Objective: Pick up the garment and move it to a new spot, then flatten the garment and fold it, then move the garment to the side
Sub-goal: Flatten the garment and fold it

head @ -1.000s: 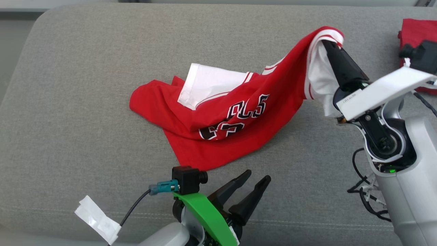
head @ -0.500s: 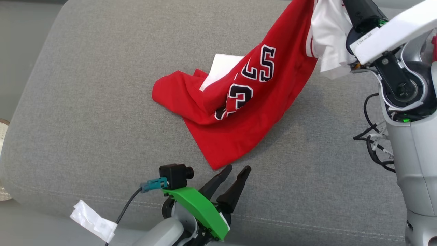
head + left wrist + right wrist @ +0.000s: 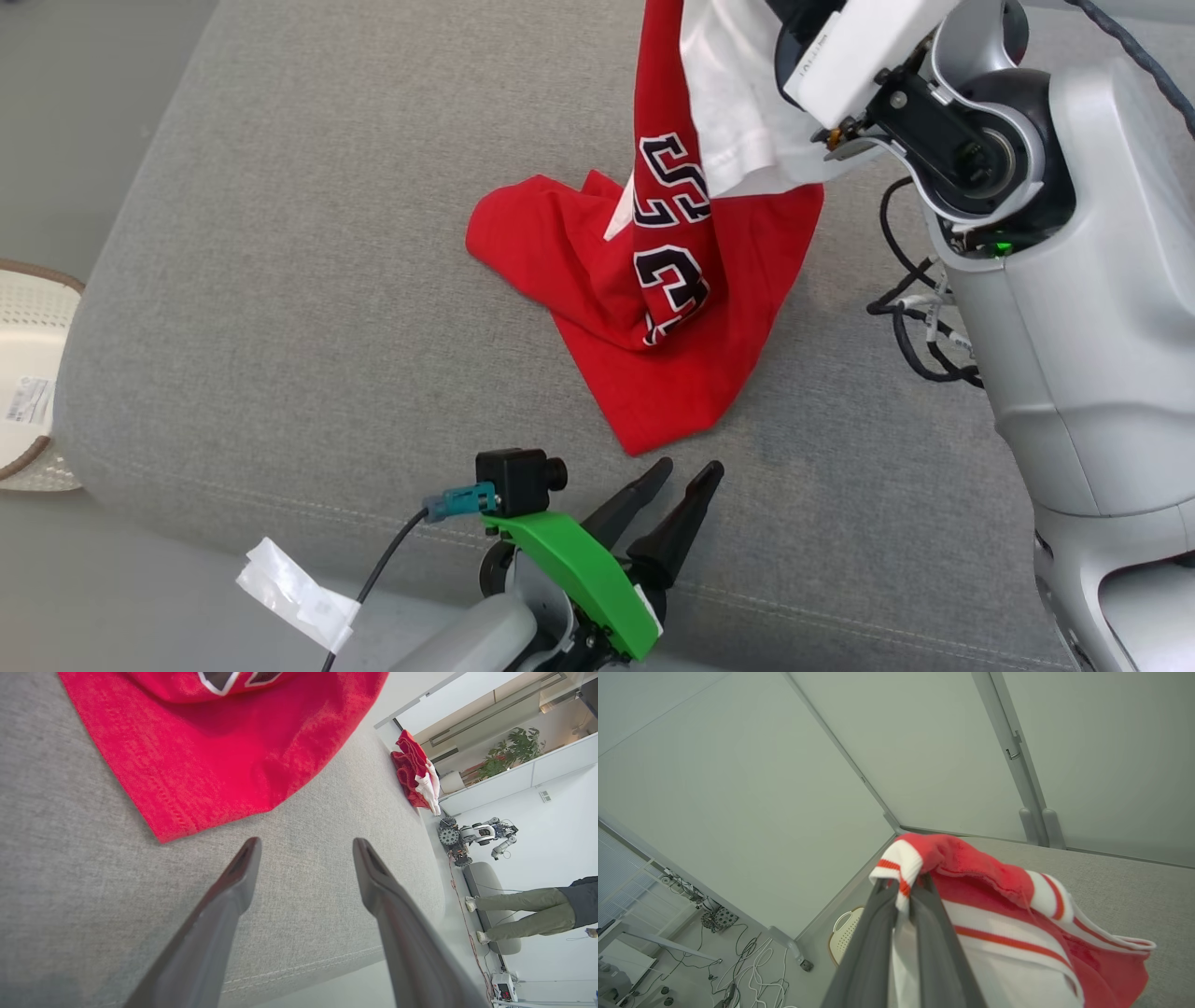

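The garment (image 3: pixel 667 280) is a red jersey with a white lining and black numbers. Its lower part lies bunched on the grey cushion (image 3: pixel 280 280); its upper part hangs up past the top of the head view. My right gripper (image 3: pixel 903 884) is shut on the garment's red-and-white striped trim (image 3: pixel 901 858), holding it raised. My left gripper (image 3: pixel 686 469) stands open just short of the garment's near red corner (image 3: pixel 163 828), its fingers (image 3: pixel 243 858) apart over bare cushion with nothing between them.
A white perforated basket (image 3: pixel 28 373) sits on the floor past the cushion's left edge. Another red and white garment pile (image 3: pixel 416 777) lies at the cushion's far end. A person's legs (image 3: pixel 518 910) and another robot (image 3: pixel 476 835) are in the room beyond.
My right gripper has lifted the garment's trim higher and leftward, so the jersey now hangs steeply. The head camera has shifted, bringing the basket into view. The left gripper stays open.
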Robot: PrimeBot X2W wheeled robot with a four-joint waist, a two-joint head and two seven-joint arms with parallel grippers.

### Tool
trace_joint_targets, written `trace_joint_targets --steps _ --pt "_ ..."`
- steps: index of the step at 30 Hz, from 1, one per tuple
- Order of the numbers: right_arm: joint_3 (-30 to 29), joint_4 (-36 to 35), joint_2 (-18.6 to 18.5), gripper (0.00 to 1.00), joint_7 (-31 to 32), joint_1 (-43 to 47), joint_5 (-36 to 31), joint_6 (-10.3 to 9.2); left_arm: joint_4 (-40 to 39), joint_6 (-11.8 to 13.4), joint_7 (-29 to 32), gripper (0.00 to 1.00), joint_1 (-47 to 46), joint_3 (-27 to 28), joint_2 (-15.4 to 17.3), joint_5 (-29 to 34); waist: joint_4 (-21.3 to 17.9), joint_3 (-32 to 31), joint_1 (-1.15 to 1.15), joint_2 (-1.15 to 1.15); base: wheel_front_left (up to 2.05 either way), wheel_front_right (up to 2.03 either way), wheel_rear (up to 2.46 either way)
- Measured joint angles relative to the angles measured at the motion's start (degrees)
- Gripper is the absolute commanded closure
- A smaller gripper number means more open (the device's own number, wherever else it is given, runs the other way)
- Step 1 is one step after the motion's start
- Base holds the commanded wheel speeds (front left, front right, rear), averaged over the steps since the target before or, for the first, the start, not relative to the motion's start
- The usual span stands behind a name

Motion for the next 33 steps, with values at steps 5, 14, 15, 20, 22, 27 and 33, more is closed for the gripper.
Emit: trace_joint_targets --steps 5,14,15,20,22,27,33 --pt "-4.0 5.3 0.6 1.00 1.0 -3.0 0.3 0.00 0.8 -0.4 0.0 0.00 0.0 -1.4 -0.1 -1.3 2.7 -0.4 0.00 0.00 0.00 0.00 0.00" --pt "-20.0 22.3 0.2 1.00 -10.0 -11.8 -12.1 -0.36 0.4 -0.6 -1.0 0.00 0.0 -2.5 -0.1 -1.9 7.7 -0.5 0.00 0.00 0.00 0.00 0.00" --pt "-21.7 24.0 0.2 1.00 -11.2 -12.1 -13.1 -0.36 0.0 -0.7 -1.0 0.00 0.0 -2.5 -0.1 -2.2 8.1 -0.4 0.00 0.00 0.00 0.00 0.00" --pt "-25.8 30.2 -0.3 1.00 -14.5 -12.2 -18.5 -0.38 -1.8 -0.8 -1.5 0.00 0.0 -2.3 -0.1 -3.6 9.3 0.3 0.00 0.00 0.00 0.00 0.00" --pt "-26.5 32.3 -0.2 1.00 -15.1 -12.1 -19.6 -0.38 -2.0 -0.8 -1.5 0.00 -0.1 -1.9 -0.1 -4.3 9.5 0.8 0.00 0.00 0.00 0.00 0.00" --pt "-24.6 34.9 -0.2 1.00 -15.4 -11.9 -20.1 -0.38 -2.7 -0.9 -1.7 0.00 -1.1 -2.2 -0.1 -4.4 9.7 1.3 0.00 0.00 0.00 0.00 0.00" --pt "-23.6 36.0 0.0 1.00 -15.9 -11.9 -19.2 -0.37 -7.2 -0.9 -2.0 0.00 -3.3 -4.7 -0.1 -5.9 8.8 1.2 0.00 0.00 0.00 0.00 0.00"
